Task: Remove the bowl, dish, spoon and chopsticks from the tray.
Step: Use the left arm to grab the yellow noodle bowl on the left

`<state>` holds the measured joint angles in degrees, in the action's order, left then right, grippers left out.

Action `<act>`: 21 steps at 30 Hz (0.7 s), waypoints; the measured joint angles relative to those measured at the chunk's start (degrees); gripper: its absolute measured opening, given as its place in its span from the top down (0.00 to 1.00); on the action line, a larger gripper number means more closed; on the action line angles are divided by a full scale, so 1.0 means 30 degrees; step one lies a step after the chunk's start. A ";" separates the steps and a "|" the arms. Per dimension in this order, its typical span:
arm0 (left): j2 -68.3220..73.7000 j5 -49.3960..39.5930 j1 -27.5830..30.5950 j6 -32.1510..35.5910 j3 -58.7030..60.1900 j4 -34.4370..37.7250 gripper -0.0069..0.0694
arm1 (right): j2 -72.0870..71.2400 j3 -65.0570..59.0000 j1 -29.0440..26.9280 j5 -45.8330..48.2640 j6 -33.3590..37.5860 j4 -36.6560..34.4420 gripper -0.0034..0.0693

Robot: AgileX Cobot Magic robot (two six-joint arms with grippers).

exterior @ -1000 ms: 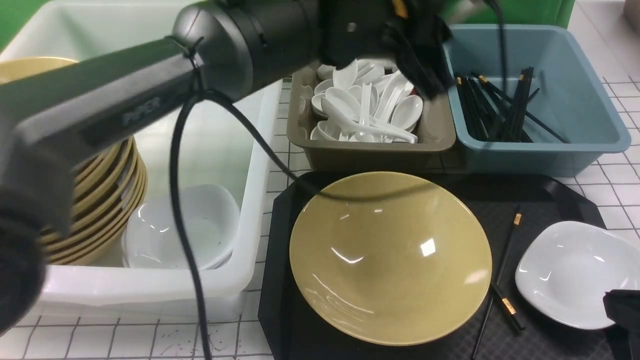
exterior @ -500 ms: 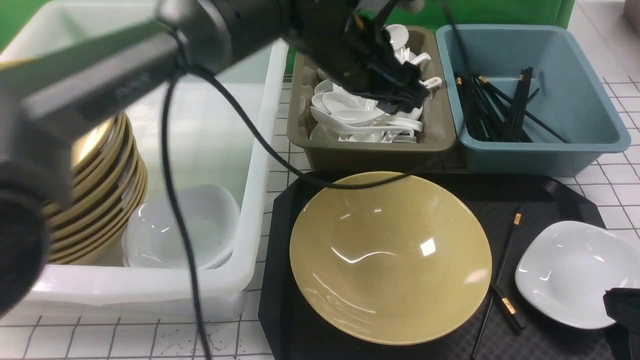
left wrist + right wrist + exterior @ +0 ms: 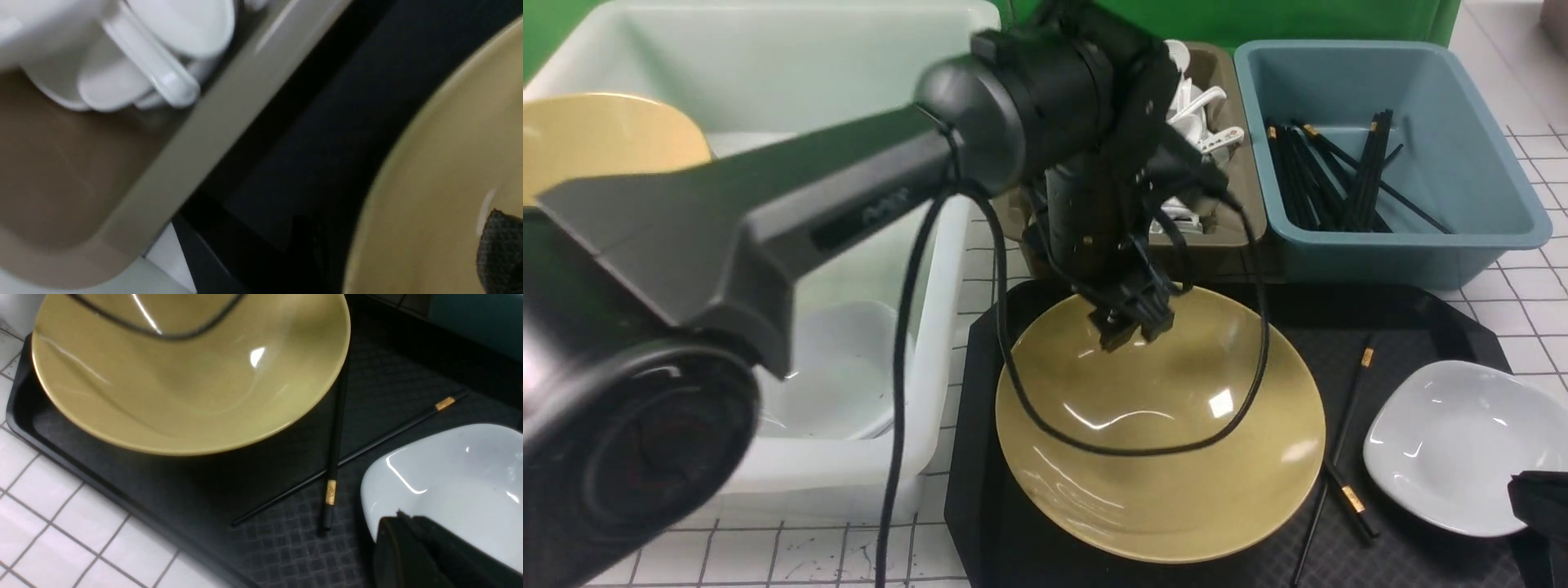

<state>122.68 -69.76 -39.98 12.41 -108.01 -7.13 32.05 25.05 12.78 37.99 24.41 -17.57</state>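
Hanging downward, left tool (image 3: pixel 1134 333) above bowl (image 3: pixel 1176 490) rim.

Left gripper (image 3: pixel 1134 331) now over bowl (image 3: pixel 1176 490)

This looks like a canteen dish-return station, probably staged in a test lab. A white tiled counter (image 3: pixel 1535 318) carries sorting containers side by side: a translucent white tub (image 3: pixel 768 65) with a stored yellow bowl (image 3: pixel 605 139) and white dishes (image 3: pixel 849 359), an olive bin (image 3: pixel 229 110) of white spoons (image 3: pixel 179 28), and a blue bin (image 3: pixel 1405 245) of black chopsticks (image 3: pixel 1339 188). A black serving tray (image 3: pixel 1421 327) sits in front. A flat green backdrop (image 3: pixel 1298 20) closes the rear.
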 joint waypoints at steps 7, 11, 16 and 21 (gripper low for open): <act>0.0822 -0.0175 0.0245 0.1673 -0.0149 0.1350 0.66 | 0.0000 0.0000 0.0000 0.0000 0.0000 0.0000 0.89; 0.0219 -0.0420 0.0399 0.1655 -0.0191 0.2045 0.71 | 0.0000 0.0000 0.0000 0.0000 0.0000 0.0000 0.89; -0.2112 -0.0629 0.1296 0.2514 -0.0174 0.5398 0.89 | 0.0015 0.0000 0.0000 0.0000 0.0000 0.0000 0.89; -0.5907 -0.0429 0.5278 0.3309 -0.0174 0.9013 0.89 | 0.0015 0.0000 0.0000 0.0000 0.0000 0.0000 0.89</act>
<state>104.96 -71.04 -24.14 22.34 -108.53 19.91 32.10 25.05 12.78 37.99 24.41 -17.57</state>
